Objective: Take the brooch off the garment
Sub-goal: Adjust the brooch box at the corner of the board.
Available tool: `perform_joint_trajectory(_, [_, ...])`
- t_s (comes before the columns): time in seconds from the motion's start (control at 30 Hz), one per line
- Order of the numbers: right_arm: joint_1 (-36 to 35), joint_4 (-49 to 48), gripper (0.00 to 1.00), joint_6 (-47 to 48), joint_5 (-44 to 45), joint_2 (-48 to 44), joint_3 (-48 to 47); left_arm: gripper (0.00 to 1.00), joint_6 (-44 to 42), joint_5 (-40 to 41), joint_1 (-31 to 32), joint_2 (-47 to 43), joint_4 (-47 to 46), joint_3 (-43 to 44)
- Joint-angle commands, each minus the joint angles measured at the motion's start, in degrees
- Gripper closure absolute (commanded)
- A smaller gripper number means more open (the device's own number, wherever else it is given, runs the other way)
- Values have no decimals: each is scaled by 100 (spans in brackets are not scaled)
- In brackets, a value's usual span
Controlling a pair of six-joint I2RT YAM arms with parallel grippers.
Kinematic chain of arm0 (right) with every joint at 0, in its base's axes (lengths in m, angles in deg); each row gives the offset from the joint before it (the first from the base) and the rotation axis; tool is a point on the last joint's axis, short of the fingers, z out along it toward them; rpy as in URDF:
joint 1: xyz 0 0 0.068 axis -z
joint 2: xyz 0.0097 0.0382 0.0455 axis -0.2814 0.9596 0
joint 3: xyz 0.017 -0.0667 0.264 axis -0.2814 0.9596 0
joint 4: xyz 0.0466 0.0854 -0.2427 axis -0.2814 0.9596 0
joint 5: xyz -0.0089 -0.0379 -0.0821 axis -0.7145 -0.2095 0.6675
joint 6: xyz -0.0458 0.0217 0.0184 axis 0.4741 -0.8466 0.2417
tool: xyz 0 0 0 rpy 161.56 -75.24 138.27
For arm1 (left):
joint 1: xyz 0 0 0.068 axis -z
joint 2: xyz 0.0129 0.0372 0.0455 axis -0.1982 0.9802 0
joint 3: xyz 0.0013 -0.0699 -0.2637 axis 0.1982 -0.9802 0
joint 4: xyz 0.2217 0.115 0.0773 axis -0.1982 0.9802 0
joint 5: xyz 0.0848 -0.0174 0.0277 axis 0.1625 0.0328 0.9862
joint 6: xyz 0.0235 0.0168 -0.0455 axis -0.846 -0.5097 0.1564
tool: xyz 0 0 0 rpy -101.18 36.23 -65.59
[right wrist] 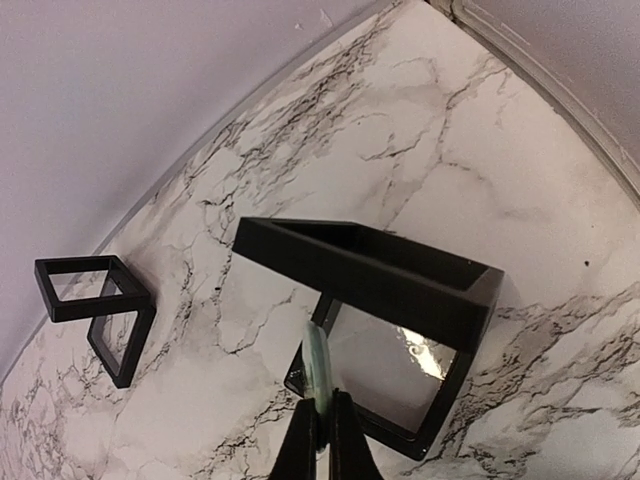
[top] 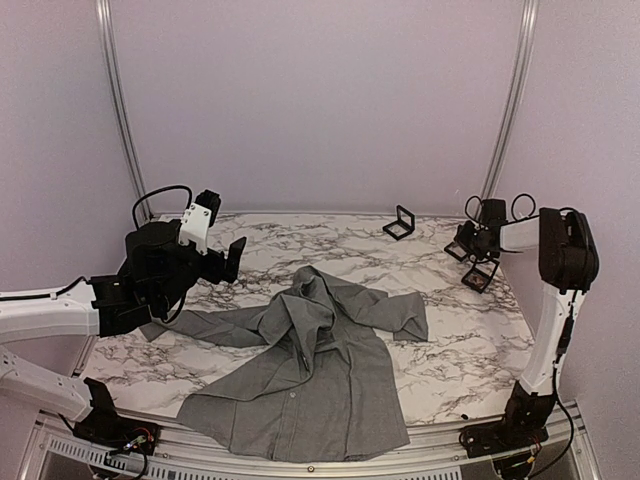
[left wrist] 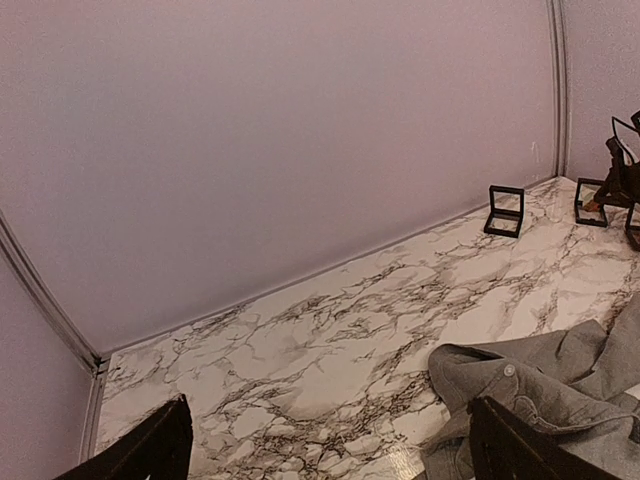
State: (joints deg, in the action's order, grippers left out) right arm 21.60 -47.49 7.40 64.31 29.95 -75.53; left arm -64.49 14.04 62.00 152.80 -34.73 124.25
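Two hands: left hand [top: 218, 242] hangs open near the grey long-sleeved button-up shirt [top: 310, 370], right hand [right wrist: 322, 418] pinches a thin pale-green brooch [right wrist: 318, 365] over an open black square frame [right wrist: 400, 285].

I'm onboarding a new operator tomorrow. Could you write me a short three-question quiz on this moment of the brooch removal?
1. True or false: the left arm's jaws are shut on the grey shirt.
2. What do the right arm's jaws pinch? A) a shirt sleeve B) a thin pale-green piece, seen edge-on C) nothing
3. How many black frame cases show in the right wrist view?

Key: 1. False. They stand open over the marble table, holding nothing. 2. B. 3. Two: one just beyond the jaws and one off to the left.
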Motion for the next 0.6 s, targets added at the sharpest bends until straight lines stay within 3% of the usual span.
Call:
perform_joint_trajectory(0.0, [65,-110,100,-28,177,140,-184,1,12,-69,-35,-59,106,143])
perform_joint_trajectory(0.57, [63,127,100,236,200,1,-457,1,30,-132,-38,23,107,205])
